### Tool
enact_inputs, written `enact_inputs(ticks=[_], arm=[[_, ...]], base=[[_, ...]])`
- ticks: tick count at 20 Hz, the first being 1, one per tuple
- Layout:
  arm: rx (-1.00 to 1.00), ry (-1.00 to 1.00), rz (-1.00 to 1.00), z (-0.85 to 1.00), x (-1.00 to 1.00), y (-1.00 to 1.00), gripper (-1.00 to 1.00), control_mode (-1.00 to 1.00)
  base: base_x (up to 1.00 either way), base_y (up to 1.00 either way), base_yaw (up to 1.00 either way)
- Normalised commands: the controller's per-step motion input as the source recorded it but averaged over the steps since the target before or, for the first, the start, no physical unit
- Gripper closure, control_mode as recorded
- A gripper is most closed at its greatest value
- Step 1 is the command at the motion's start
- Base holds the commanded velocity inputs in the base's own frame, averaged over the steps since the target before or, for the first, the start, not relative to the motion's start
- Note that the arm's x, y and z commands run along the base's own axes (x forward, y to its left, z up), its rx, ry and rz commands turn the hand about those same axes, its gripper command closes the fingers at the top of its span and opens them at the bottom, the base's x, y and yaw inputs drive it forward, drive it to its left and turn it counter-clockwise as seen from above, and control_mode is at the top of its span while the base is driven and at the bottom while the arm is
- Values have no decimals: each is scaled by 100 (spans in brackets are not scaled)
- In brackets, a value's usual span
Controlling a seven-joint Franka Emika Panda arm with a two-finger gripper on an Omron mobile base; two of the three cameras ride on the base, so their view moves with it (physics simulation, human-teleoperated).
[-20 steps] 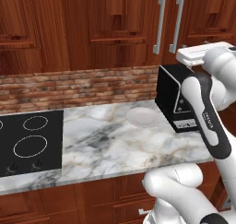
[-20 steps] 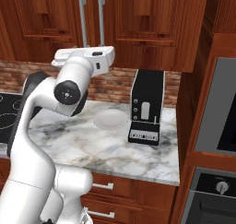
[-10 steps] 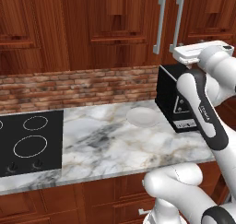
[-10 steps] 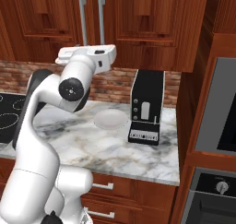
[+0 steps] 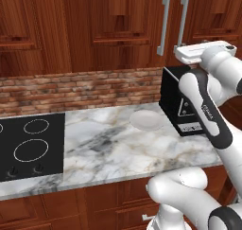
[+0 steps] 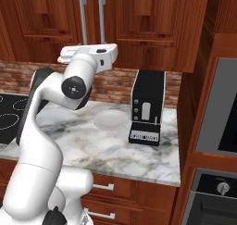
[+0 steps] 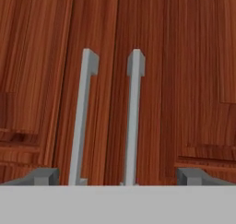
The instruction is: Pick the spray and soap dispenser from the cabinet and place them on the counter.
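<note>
The gripper [image 7: 118,176] faces the cabinet [image 7: 184,80], whose doors are shut, so the spray and soap dispenser are hidden from sight. The fingers [image 7: 44,176] are spread wide with nothing between them. Straight ahead of the fingers stand two silver bar handles [image 7: 133,117], side by side, within the gap between the tips. Below the hand lies the counter [image 5: 104,144], carrying a pale round plate [image 5: 145,120], a black coffee machine [image 6: 147,108] beside it, and a black cooktop [image 5: 28,146] farther off.
</note>
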Motion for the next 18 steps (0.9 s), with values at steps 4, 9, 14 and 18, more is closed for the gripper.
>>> enact_inputs(ticks=[4,9,14,18], arm=[[0,0,1,0,4,-9,-100,-100],[0,0,1,0,9,-6,-100,-100],[0,0,1,-1,21,-1,-100,-100],[0,0,1,-5,26,0,-100,-100]], base=[[0,0,0],[0,0,0],[0,0,0],[0,0,0]])
